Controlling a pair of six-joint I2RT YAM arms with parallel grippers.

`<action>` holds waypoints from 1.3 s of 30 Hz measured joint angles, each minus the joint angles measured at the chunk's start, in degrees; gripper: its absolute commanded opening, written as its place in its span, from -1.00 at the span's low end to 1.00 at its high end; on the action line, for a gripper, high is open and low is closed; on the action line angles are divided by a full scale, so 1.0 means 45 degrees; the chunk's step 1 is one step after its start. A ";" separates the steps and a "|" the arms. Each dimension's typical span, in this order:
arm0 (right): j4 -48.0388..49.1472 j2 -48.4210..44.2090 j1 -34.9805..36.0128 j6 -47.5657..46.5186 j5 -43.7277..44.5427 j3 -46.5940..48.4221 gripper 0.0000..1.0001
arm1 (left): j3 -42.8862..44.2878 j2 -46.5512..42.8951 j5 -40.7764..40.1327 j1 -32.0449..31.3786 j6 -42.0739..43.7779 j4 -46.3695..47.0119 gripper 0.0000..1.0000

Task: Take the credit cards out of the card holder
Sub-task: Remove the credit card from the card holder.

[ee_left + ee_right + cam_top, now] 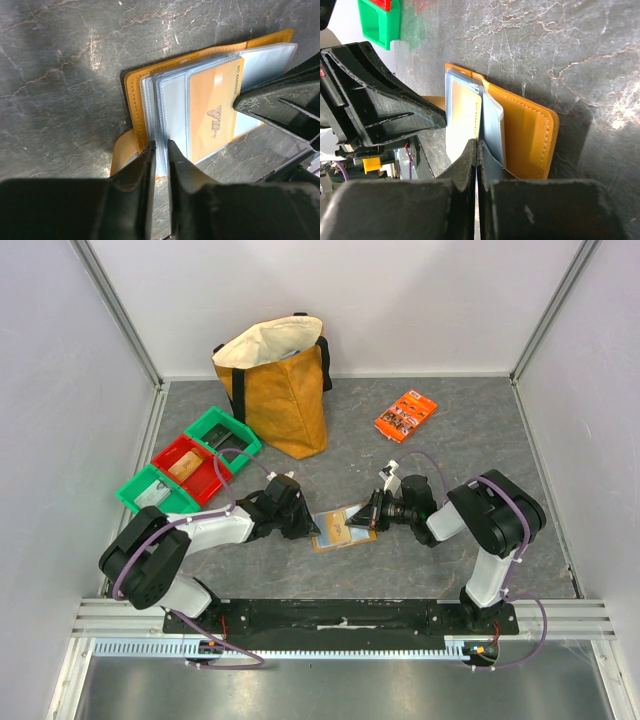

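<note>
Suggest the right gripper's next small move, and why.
Probably pull the right gripper back, drawing the gold card out of its clear sleeve: its jaws look shut on the card's edge, and the left gripper is slightly open at the card holder's edge.

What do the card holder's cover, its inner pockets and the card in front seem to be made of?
The card holder has a cover that looks like tan leather or an imitation, smooth, with stitching along the edge. The inner pockets look like clear, glossy soft plastic with pressed seams. The card is probably plastic: flat, orange, with printed letters and a number.
</note>
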 measured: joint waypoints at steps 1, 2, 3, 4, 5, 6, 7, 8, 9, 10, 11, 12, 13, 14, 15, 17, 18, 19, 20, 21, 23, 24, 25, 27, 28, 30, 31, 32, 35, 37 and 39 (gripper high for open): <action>-0.0019 0.0000 0.0000 -0.0029 0.0000 0.0005 -1.00 | -0.0015 -0.0015 0.0000 0.0010 0.0005 -0.0005 -0.27; -0.0029 0.0000 0.0000 -0.0049 -0.0005 0.0005 -1.00 | -0.0034 -0.0044 0.0029 0.0015 -0.0053 -0.0005 -0.13; -0.0034 0.0000 0.0000 -0.0053 -0.0005 0.0005 -1.00 | -0.0034 -0.0121 0.0063 0.0015 -0.0092 0.0000 -0.05; -0.0029 0.0000 -0.0005 -0.0053 -0.0005 0.0005 -1.00 | -0.0034 -0.0233 0.0058 0.0015 -0.0136 -0.0019 0.02; -0.0029 0.0000 -0.0005 -0.0049 -0.0005 0.0005 -1.00 | -0.0034 -0.0350 0.0058 0.0015 -0.0175 -0.0073 0.03; -0.0024 0.0000 -0.0005 -0.0049 -0.0005 0.0005 -1.00 | -0.0029 -0.0442 0.0053 0.0015 -0.0185 -0.0136 0.02; -0.0024 0.0000 -0.0005 -0.0044 -0.0005 0.0005 -1.00 | -0.0019 -0.0471 0.0053 0.0015 -0.0185 -0.0189 0.00; -0.0019 0.0000 -0.0005 -0.0044 -0.0005 0.0005 -1.00 | 0.0015 -0.0486 0.0049 0.0019 -0.0185 -0.0262 -0.01; -0.0019 0.0000 -0.0005 -0.0039 -0.0010 0.0005 -1.00 | 0.0058 -0.0481 0.0044 0.0019 -0.0185 -0.0316 -0.03; -0.0015 0.0000 -0.0005 -0.0039 -0.0005 0.0005 -1.00 | 0.0126 -0.0457 0.0044 0.0015 -0.0185 -0.0359 -0.06; -0.0015 0.0000 -0.0005 -0.0039 -0.0005 0.0005 -1.00 | 0.0214 -0.0408 0.0044 0.0019 -0.0185 -0.0369 -0.10; -0.0010 0.0000 -0.0005 -0.0039 -0.0010 0.0005 -1.00 | 0.0301 -0.0330 0.0044 0.0015 -0.0185 -0.0374 -0.12; -0.0010 0.0000 -0.0005 -0.0039 -0.0010 0.0005 -1.00 | 0.0418 -0.0204 0.0049 0.0015 -0.0180 -0.0359 -0.13; -0.0005 0.0000 -0.0005 -0.0039 -0.0010 0.0005 -1.00 | 0.0491 -0.0107 0.0044 0.0015 -0.0180 -0.0350 -0.14; 0.0000 0.0000 -0.0005 -0.0039 -0.0015 0.0005 -1.00 | 0.0554 0.0019 0.0049 0.0019 -0.0180 -0.0340 -0.17; 0.0029 0.0000 -0.0005 -0.0034 -0.0024 0.0005 -1.00 | 0.0583 0.0219 0.0039 0.0019 -0.0180 -0.0330 -0.24; 0.0044 0.0000 -0.0005 -0.0039 -0.0039 0.0005 -1.00 | 0.0597 0.0311 0.0039 0.0019 -0.0180 -0.0330 -0.26; 0.0068 0.0005 -0.0005 -0.0034 -0.0049 0.0005 -1.00 | 0.0646 0.0389 0.0053 0.0019 -0.0180 -0.0330 -0.28; 0.0083 0.0010 -0.0005 -0.0034 -0.0049 0.0005 -1.00 | 0.0724 0.0471 0.0049 0.0019 -0.0175 -0.0330 -0.28; 0.0087 0.0015 -0.0005 -0.0029 -0.0053 0.0005 -1.00 | 0.0777 0.0559 0.0058 0.0019 -0.0175 -0.0306 -0.29; 0.0112 0.0034 -0.0005 -0.0015 -0.0068 0.0000 -1.00 | 0.0923 0.0763 0.0097 0.0019 -0.0175 -0.0248 -0.29; 0.0126 0.0034 -0.0005 0.0000 -0.0102 0.0005 -1.00 | 0.0981 0.0835 0.0102 0.0019 -0.0180 -0.0233 -0.29; 0.0155 0.0034 -0.0005 0.0005 -0.0117 0.0000 -1.00 | 0.1020 0.0894 0.0112 0.0019 -0.0175 -0.0219 -0.29; 0.0180 0.0039 -0.0005 0.0005 -0.0131 0.0000 -1.00 | 0.1073 0.0957 0.0126 0.0019 -0.0180 -0.0209 -0.39; 0.0180 0.0039 -0.0005 0.0005 -0.0141 0.0005 -1.00 | 0.1093 0.0986 0.0121 0.0019 -0.0175 -0.0223 -0.47; 0.0185 0.0039 -0.0005 0.0010 -0.0165 0.0000 -1.00 | 0.1137 0.1098 0.0102 0.0019 -0.0175 -0.0223 -0.60; 0.0180 0.0039 -0.0005 0.0005 -0.0170 0.0000 -0.98 | 0.1151 0.1146 0.0102 0.0019 -0.0180 -0.0223 -0.66; 0.0180 0.0039 -0.0005 0.0010 -0.0180 0.0000 -0.94 | 0.1156 0.1180 0.0107 0.0019 -0.0180 -0.0214 -0.71; 0.0185 0.0039 -0.0005 0.0010 -0.0180 0.0000 -0.86 | 0.1161 0.1200 0.0126 0.0029 -0.0180 -0.0175 -0.83; 0.0185 0.0039 -0.0005 0.0019 -0.0175 -0.0005 -0.86 | 0.1161 0.1209 0.0155 0.0039 -0.0180 -0.0131 -0.86; 0.0199 0.0039 -0.0010 0.0058 -0.0165 -0.0029 -0.81 | 0.1161 0.1209 0.0155 0.0044 -0.0180 -0.0097 -0.89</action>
